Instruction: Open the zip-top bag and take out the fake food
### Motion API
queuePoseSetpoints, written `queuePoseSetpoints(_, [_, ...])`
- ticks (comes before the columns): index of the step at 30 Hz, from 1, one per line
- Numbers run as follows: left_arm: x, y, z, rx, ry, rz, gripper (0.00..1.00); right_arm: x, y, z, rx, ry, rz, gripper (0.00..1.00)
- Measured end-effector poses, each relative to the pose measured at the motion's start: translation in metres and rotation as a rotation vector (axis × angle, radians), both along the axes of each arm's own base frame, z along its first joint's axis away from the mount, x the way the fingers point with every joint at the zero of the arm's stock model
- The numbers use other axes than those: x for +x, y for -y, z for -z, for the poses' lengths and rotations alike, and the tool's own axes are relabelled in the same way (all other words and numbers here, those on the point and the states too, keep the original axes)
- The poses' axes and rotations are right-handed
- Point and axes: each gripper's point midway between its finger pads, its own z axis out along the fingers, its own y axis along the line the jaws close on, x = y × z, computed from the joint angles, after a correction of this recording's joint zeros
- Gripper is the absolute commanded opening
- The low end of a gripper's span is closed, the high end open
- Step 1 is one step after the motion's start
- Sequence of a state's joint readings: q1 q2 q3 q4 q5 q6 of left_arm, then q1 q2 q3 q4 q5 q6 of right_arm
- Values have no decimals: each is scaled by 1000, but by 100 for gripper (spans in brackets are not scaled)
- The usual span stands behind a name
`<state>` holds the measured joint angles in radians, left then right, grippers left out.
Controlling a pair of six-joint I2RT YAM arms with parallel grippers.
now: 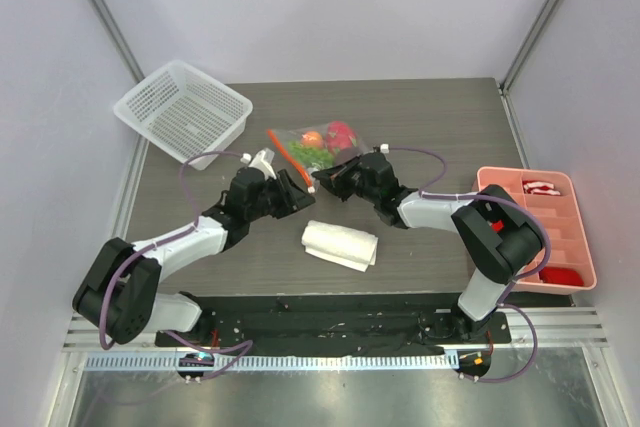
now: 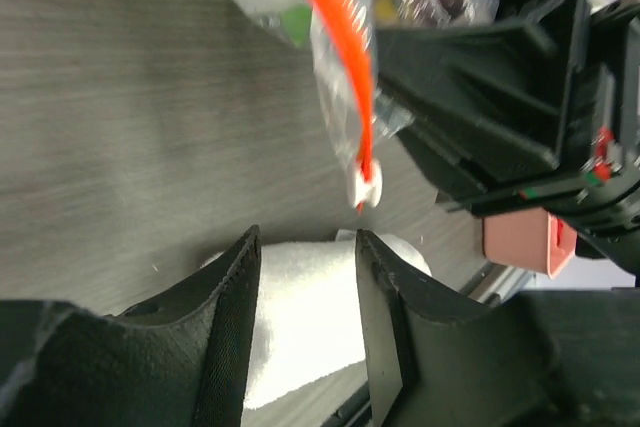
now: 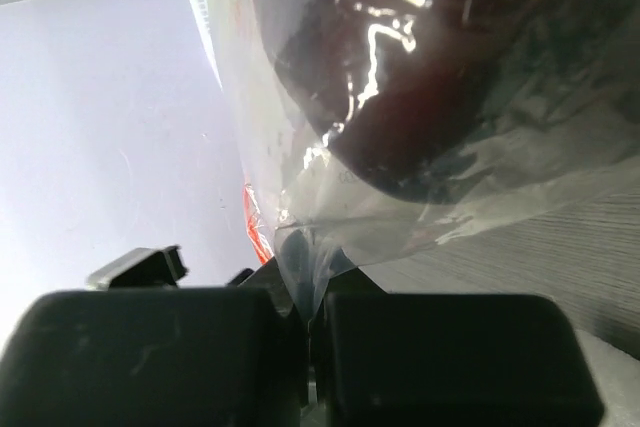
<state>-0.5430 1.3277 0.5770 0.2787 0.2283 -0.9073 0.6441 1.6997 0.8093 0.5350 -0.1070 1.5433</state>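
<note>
Reaching inward, right pincer point(image 3: 308, 322) clamps zip-top bag point(image 3: 450, 177); left pincer point(image 2: 305, 247) parted beside.

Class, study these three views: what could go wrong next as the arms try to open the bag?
1. The right gripper pinches only a thin fold of the zip-top bag; the slick film may slip out under pull.
2. The open left gripper stands short of the zipper's white end tab; closing now may miss it.

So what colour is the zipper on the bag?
Orange-red. The zipper strip shows best in the left wrist view.
</note>
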Motion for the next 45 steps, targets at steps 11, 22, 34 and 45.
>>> queuePoseSetpoints(11, [19,6,-22,18,62,1,40,-4,3,13,-50,-25,-10,1])
queuePoseSetpoints(22, [21,8,-9,42,19,2,29,-4,3,11,-49,-22,-9,1])
queuePoseSetpoints(34, [23,14,-9,22,-4,14,0,-6,3,10,-51,-15,-22,48])
queuePoseSetpoints(45, [20,25,-40,-187,12,31,0,-36,16,-1,-8,23,-73,54])
